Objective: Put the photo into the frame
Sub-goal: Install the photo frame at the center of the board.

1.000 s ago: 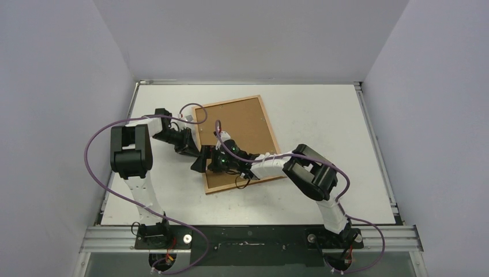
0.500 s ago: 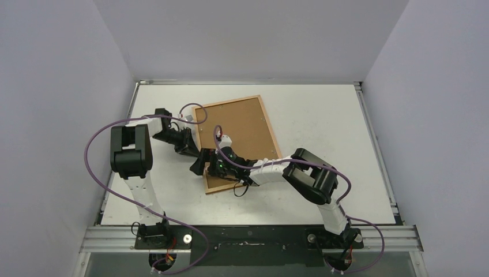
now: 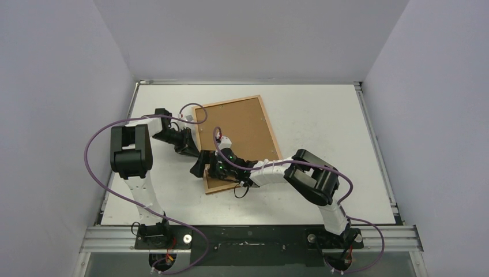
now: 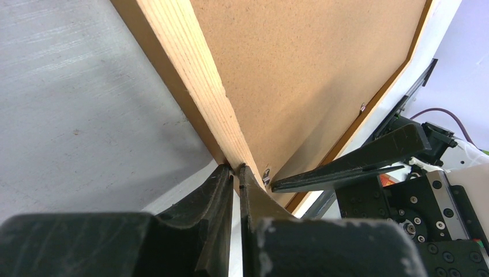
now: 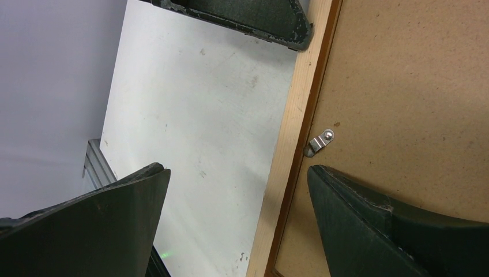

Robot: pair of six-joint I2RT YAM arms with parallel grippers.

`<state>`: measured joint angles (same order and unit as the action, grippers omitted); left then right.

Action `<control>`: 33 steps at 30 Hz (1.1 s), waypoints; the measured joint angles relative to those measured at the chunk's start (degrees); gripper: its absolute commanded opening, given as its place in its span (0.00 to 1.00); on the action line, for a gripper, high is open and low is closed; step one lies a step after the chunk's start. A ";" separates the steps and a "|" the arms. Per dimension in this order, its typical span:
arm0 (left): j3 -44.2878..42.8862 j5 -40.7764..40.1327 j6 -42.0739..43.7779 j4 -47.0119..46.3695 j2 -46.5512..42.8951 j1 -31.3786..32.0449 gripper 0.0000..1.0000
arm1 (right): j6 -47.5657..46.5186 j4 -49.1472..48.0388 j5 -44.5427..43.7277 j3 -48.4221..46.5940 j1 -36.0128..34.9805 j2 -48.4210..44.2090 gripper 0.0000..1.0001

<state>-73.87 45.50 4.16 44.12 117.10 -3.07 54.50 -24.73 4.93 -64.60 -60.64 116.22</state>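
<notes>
The frame (image 3: 200, 134) lies face down on the table, with the brown fibreboard backing (image 3: 239, 130) set inside it. The photo is hidden. My left gripper (image 3: 192, 149) is shut, its tips pinching the edge of the frame's left rail (image 4: 190, 69); in the left wrist view the gripper (image 4: 236, 168) holds that edge between its jaws. My right gripper (image 3: 203, 165) is open and straddles the same rail (image 5: 291, 127) near the near-left corner, one finger over the table, the other over the backing (image 5: 403, 86). A small metal clip (image 5: 319, 142) sits just beyond that finger.
The white table (image 3: 323, 127) has raised metal edges at left and right and grey walls around it. Purple cables loop over both arms. My left gripper's finger (image 5: 254, 14) shows at the top of the right wrist view.
My right gripper has barely moved. The left arm and the frame have not moved.
</notes>
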 measured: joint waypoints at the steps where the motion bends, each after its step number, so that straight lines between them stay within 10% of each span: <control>1: 0.00 0.00 0.02 0.00 0.00 0.00 0.06 | -0.02 0.17 0.00 -0.11 0.00 0.00 0.96; 33: -1.42 0.31 2.49 1.20 0.87 0.00 0.04 | -5.22 -5.73 -3.43 -0.79 -1.18 2.47 0.94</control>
<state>-75.29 45.80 6.66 45.32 117.97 -3.07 49.28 -30.46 1.50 -65.39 -61.82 118.69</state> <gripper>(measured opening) 0.057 0.945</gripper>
